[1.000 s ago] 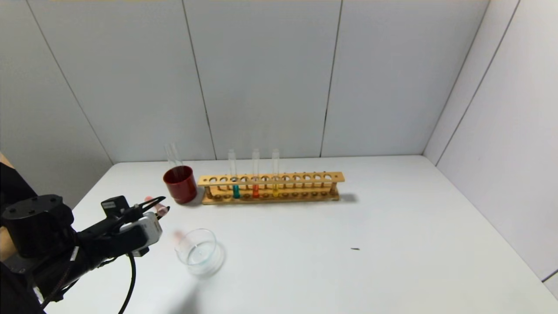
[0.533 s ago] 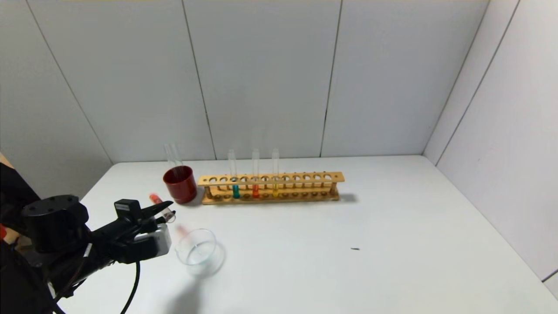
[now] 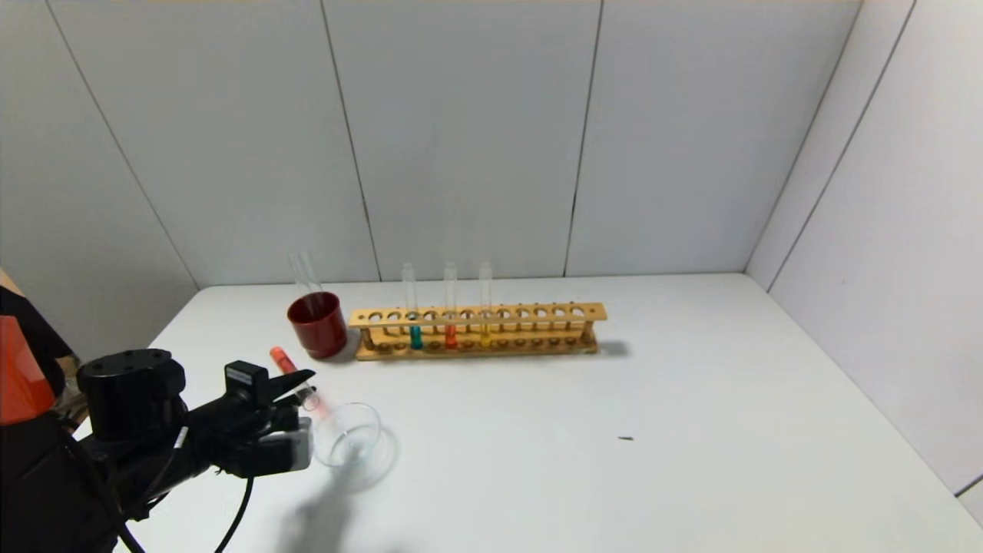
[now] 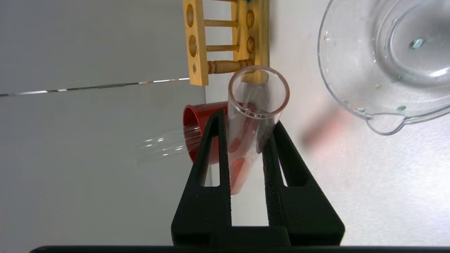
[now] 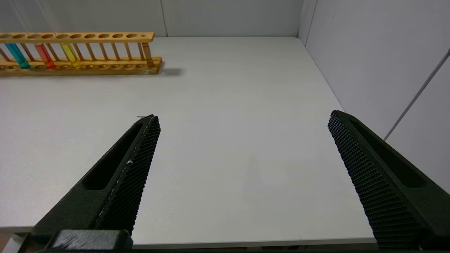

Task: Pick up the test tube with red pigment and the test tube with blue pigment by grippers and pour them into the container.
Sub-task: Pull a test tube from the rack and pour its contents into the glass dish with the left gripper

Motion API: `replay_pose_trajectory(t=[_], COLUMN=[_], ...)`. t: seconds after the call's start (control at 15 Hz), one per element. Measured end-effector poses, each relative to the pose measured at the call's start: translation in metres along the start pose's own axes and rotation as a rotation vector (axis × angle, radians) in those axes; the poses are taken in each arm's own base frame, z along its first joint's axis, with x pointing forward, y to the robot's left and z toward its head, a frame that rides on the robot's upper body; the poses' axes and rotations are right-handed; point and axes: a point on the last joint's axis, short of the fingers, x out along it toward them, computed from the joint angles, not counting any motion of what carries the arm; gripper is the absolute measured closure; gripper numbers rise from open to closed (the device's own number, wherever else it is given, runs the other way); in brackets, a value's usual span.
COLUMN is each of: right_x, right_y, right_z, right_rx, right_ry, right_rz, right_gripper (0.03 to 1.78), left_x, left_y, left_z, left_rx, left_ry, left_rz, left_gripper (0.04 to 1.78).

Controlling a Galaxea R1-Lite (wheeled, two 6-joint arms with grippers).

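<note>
My left gripper is shut on the test tube with red pigment and holds it tilted just left of the container, a low clear glass dish. The tube's open mouth points slightly up on the side toward the dish and its orange-red liquid sits at the lower, closed end. In the left wrist view the tube is between the black fingers of my left gripper, with the dish close by. The test tube with blue pigment stands in the wooden rack. My right gripper is open and empty over the table's near right part.
The rack also holds a deeper red-orange tube and a yellow tube. A dark red cup with empty glass tubes stands left of the rack. A small dark speck lies on the table. Walls close the back and right.
My left gripper has moved down beside the dish with the red tube. The tube has tilted further, its mouth now by the dish rim.
</note>
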Motion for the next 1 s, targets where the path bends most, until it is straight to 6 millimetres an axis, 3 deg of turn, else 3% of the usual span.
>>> replay_pose_trajectory(t=[1.0], right_x=[0.000], right_y=[0.000], right_z=[0.000], right_rx=[0.000], right_ry=[0.000], right_rz=[0.000], right_gripper=[0.06], left_x=[0.024], left_y=[0.002], left_z=[-0.001], left_rx=[0.287], left_ry=[-0.002], left_rz=[0.012], left_gripper=[1.50])
